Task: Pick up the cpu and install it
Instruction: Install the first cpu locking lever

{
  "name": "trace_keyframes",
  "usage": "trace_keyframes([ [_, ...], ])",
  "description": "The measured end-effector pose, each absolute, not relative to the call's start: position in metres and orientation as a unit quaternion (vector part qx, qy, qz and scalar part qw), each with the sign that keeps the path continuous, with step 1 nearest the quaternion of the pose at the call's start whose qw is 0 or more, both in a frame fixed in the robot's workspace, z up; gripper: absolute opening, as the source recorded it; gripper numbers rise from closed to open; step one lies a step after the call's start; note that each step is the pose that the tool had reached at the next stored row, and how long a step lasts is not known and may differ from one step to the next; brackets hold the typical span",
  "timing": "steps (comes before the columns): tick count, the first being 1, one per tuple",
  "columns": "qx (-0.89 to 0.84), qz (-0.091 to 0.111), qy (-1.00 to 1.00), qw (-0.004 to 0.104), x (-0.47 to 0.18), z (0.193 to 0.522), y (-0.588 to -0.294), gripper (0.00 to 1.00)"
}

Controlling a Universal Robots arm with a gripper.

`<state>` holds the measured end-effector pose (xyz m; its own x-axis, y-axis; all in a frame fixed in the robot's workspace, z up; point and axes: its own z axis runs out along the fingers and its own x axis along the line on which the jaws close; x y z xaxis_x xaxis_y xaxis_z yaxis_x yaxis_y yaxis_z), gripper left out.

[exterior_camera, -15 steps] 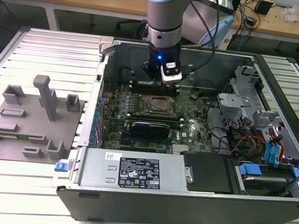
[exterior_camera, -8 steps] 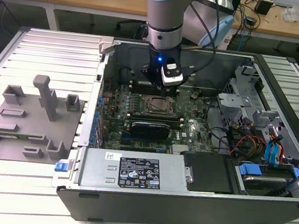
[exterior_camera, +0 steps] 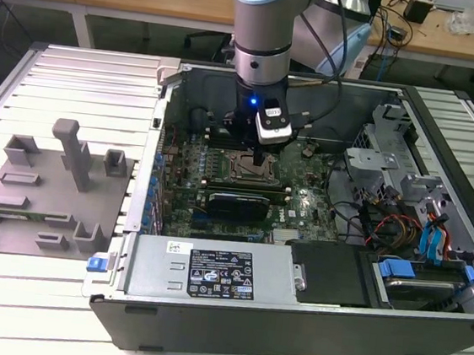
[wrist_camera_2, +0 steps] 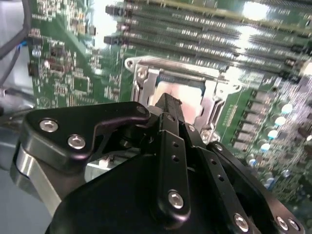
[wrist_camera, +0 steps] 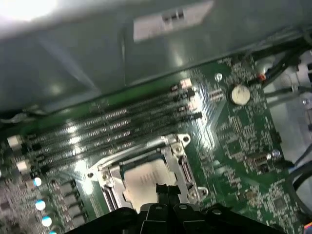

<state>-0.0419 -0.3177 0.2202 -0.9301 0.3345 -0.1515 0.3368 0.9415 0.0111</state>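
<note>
The cpu point(wrist_camera: 146, 181) lies flat inside the metal-framed socket point(wrist_camera: 181, 161) on the motherboard point(wrist_camera: 234, 146), silver top up (both wrist views show it). The gripper point(wrist_camera: 163, 191) hangs just above it, fingers drawn narrow together, holding nothing. The exterior view adds the open computer case point(exterior_camera: 307, 320) and a grey fixture plate point(exterior_camera: 44, 195) at the exterior view's left.

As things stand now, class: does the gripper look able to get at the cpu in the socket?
Probably yes. The gripper hangs right above the cpu, which lies face up in the open socket with nothing covering it. Whether they touch cannot be told.
</note>
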Motion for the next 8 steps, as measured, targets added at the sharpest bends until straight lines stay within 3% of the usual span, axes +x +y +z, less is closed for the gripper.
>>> trace_keyframes([
  [4, 0.17, -0.008, 0.982, 0.076, -0.0422, 0.2201, -0.318, 0.11],
  [8, 0.17, -0.014, 0.985, 0.037, -0.0396, 0.2195, -0.318, 0.11],
])
